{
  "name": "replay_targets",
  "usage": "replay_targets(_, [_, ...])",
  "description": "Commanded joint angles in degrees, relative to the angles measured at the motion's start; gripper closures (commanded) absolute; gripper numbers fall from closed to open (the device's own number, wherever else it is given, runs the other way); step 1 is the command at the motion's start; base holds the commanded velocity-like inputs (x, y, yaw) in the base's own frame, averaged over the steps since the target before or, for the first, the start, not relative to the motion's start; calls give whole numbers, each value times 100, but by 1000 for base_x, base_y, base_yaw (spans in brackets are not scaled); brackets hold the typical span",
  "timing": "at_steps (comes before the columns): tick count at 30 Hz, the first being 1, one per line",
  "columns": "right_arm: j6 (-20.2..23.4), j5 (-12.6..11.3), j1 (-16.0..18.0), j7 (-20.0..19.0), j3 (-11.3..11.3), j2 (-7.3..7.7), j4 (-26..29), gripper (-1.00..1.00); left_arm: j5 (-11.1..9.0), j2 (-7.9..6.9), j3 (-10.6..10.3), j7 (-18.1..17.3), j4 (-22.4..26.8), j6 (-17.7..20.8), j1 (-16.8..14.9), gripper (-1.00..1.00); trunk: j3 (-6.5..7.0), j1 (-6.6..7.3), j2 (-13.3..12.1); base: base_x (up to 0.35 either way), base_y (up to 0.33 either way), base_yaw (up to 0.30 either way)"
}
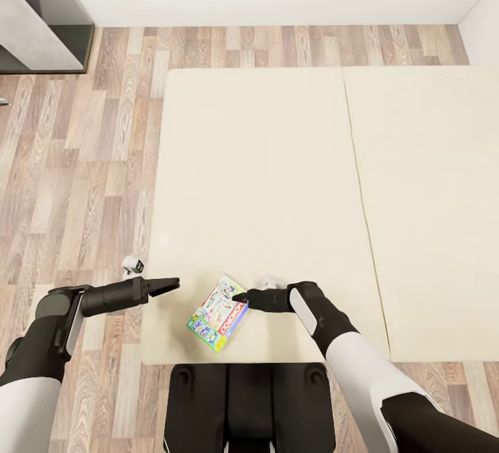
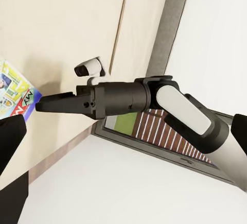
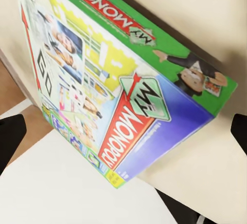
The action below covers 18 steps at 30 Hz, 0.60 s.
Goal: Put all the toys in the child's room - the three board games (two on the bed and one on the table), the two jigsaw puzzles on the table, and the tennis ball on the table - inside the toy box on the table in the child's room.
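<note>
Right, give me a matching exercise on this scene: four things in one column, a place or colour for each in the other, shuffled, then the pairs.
Things:
1. Monopoly board game
2. left gripper
3. bed
4. cabinet

Places or colours:
A. grey, standing on the wood floor by the white wall
B. cream, split by a seam
C. over the bed's edge, beside the game and apart from it
D. lying near the bed's near edge, green-sided

Pairs: 1-D, 2-C, 3-B, 4-A
</note>
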State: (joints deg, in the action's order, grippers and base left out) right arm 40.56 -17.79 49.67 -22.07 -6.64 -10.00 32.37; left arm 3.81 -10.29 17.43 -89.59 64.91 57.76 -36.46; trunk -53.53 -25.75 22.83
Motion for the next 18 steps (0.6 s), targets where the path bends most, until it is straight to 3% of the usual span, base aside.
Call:
replay_targets(1, [22,7,2,-10,-2,0,5,-100,41,1,6,-41,4,60,-2,-100,-6,-3,9,0,0,0])
replay_targets(18, [16,4,-1,-15,-4,0,6,-100,41,1,6,-41,4,60,-2,-100,-6,-3,9,0,0,0])
